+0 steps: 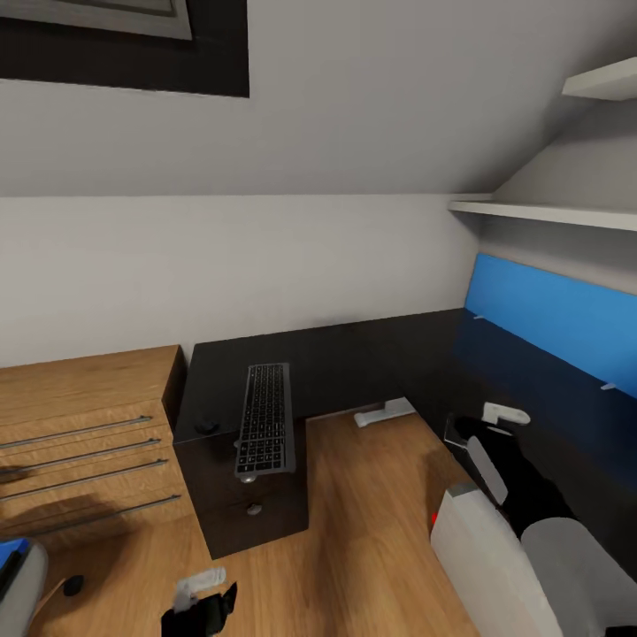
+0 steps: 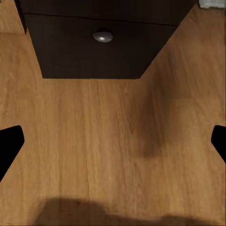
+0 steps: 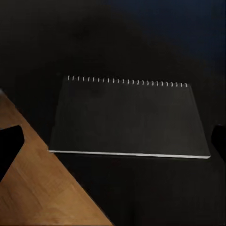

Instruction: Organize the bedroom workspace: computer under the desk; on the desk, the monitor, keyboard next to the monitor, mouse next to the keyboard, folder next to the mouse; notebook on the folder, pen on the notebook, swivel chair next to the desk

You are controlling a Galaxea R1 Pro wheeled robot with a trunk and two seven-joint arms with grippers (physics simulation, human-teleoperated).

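Observation:
The black desk (image 1: 372,363) runs in an L under the sloped wall. The slim black keyboard (image 1: 264,418) lies on the desk's drawer end, overhanging the front edge, with the small black mouse (image 1: 206,425) beside it. My right gripper (image 1: 466,431) hovers open over the dark grey spiral notebook (image 3: 127,117), which lies flat on the desk. The computer (image 1: 473,548), pale case and red light showing, is low at the front right. My left gripper (image 1: 200,610) hangs open above the wooden floor (image 2: 108,141). The blue folder (image 1: 9,553) lies on the swivel chair (image 1: 22,588). Pen and monitor are out of view.
A wooden chest of drawers (image 1: 84,442) stands left of the desk. The black drawer unit (image 2: 99,52) has silver knobs. A white T-foot (image 1: 385,412) rests on the floor under the desk. A blue panel (image 1: 557,318) and white shelves (image 1: 548,212) line the right wall.

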